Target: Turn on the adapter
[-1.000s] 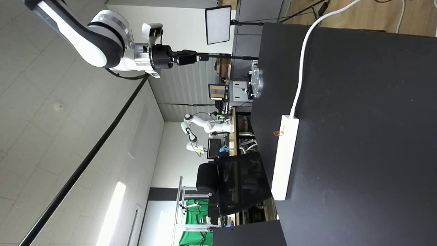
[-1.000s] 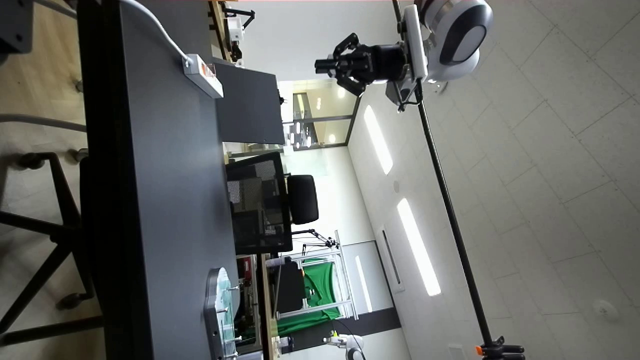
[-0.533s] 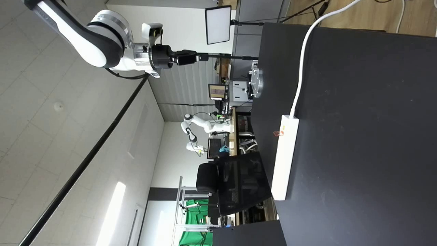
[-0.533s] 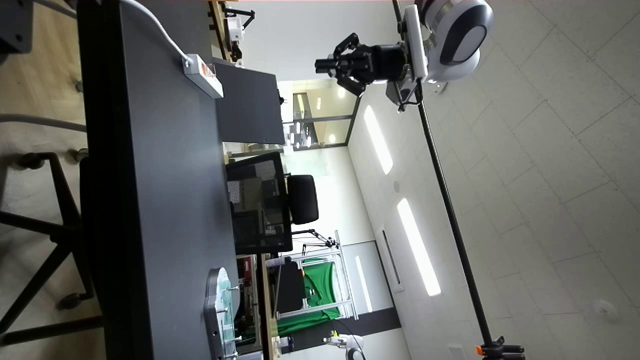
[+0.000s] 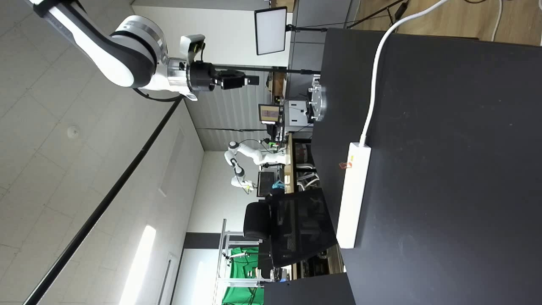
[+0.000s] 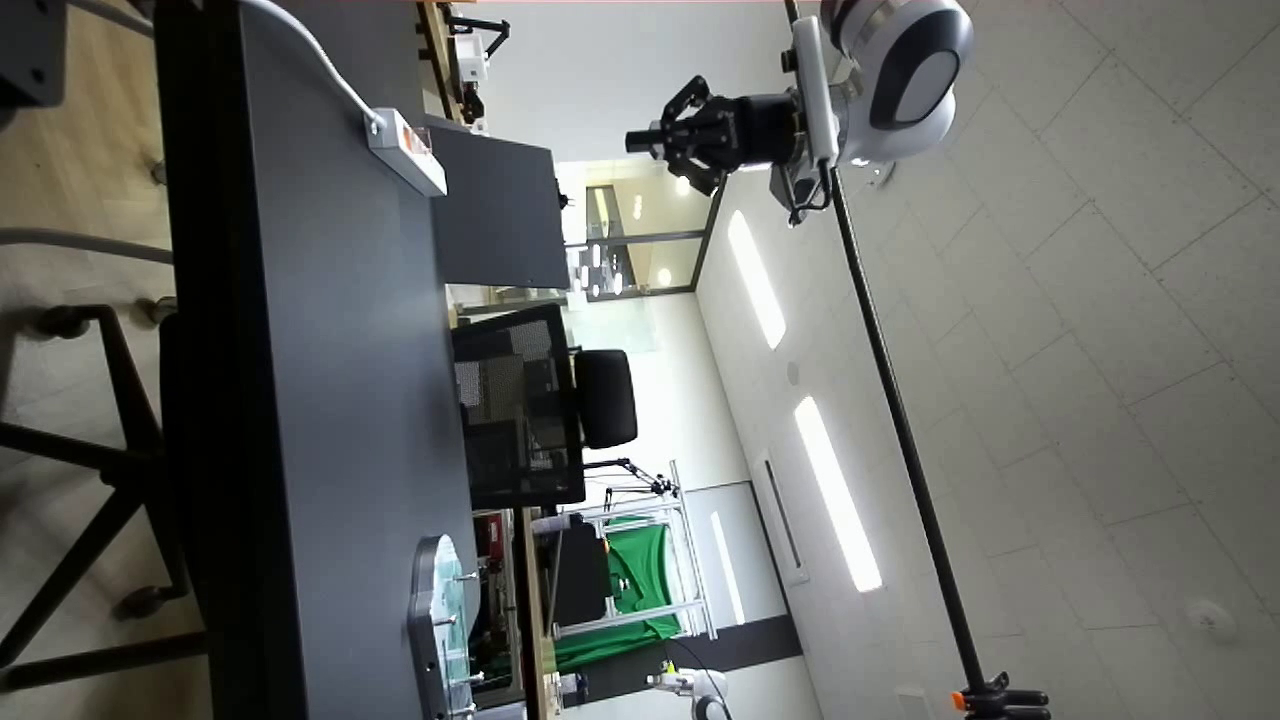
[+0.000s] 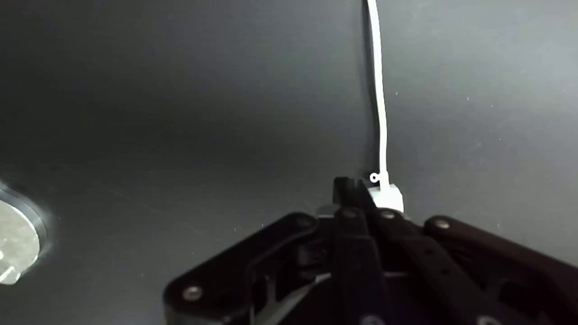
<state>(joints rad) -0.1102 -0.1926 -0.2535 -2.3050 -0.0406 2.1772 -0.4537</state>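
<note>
The adapter is a long white power strip lying on the black table, seen in both exterior views (image 5: 355, 195) (image 6: 402, 152). A white cable (image 5: 372, 89) runs from one end, and orange-red parts (image 6: 412, 140) show near that end. Both exterior pictures stand sideways. My gripper (image 5: 253, 80) hangs high above the table with its fingers pointing down at it, well apart from the adapter; it also shows in an exterior view (image 6: 640, 141). In the wrist view the fingertips (image 7: 353, 186) are together with nothing between them. There the adapter's cable end (image 7: 389, 198) shows just beside them; the rest is hidden behind the gripper.
A round transparent plate with metal posts (image 6: 445, 630) stands on the black table (image 5: 444, 169); its edge shows in the wrist view (image 7: 18, 239). A black mesh chair (image 5: 300, 228) stands beyond the table edge. A long black pole (image 5: 106, 199) crosses behind the arm.
In both exterior views the arm and gripper have shifted slightly downward in the picture over the last half second. The gripper stays shut and the adapter has not moved.
</note>
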